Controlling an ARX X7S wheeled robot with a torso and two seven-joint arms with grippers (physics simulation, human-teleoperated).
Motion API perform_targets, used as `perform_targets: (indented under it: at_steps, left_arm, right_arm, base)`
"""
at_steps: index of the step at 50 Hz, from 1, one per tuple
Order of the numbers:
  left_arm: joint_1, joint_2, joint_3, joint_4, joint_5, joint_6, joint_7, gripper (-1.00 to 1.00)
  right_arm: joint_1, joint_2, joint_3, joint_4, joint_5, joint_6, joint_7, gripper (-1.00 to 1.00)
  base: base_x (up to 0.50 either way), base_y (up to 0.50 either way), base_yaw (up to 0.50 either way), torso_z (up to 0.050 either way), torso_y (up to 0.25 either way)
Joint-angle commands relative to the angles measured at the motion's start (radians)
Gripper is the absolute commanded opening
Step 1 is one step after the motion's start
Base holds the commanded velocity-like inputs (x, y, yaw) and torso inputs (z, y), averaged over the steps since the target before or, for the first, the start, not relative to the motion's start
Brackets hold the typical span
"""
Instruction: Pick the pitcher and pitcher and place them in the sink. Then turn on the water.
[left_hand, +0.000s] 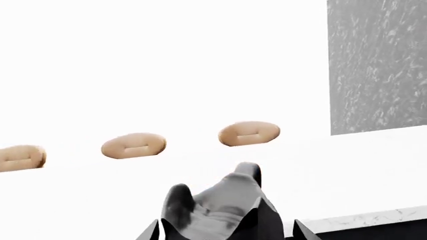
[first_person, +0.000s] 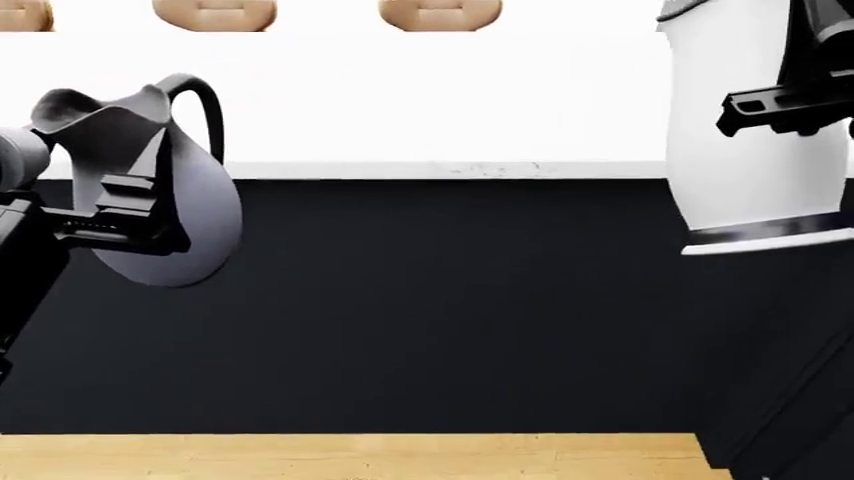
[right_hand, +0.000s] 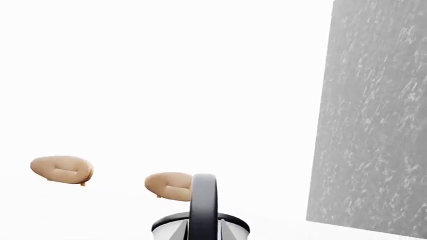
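black cabinet front between held blue-grey jug (first_person: 160, 190), white jug (first_person: 747, 130)

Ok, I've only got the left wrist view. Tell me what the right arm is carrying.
Observer: The right claw grips a tall white jug with a black base band and handle, held up at the head view's right.
Operator: Confirm my jug is clear of the counter.
Observer: The squat blue-grey jug with a dark neck and handle hangs in the left claw, in mid-air before the dark front panel below the white counter edge.
Operator: Give me the sink.
Observer: No basin or water stream shows in any view. The head view ends in a wooden floor strip.
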Motion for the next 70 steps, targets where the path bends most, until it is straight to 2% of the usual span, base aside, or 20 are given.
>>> perform_targets:
  at_steps: [1,70]
  left_arm:
    - [-0.02,0.003,-0.026,0.015,-0.002,0.02,-0.004,-1.0]
    - [-0.023,0.002,-0.006,0.008,-0.002,0.043,0.002,-1.0]
  right_arm:
    - [0.01,0.003,0.042,0.002,-0.043,0.0,0.017,-1.0]
    - [-0.004,0.017,0.06,-0.007,-0.026,-0.01,0.033,-1.0]
  base:
    - [-0.16,0.0,-0.5,0.0,0.0]
    - [-0.14,0.03,-0.5,0.001,0.003]
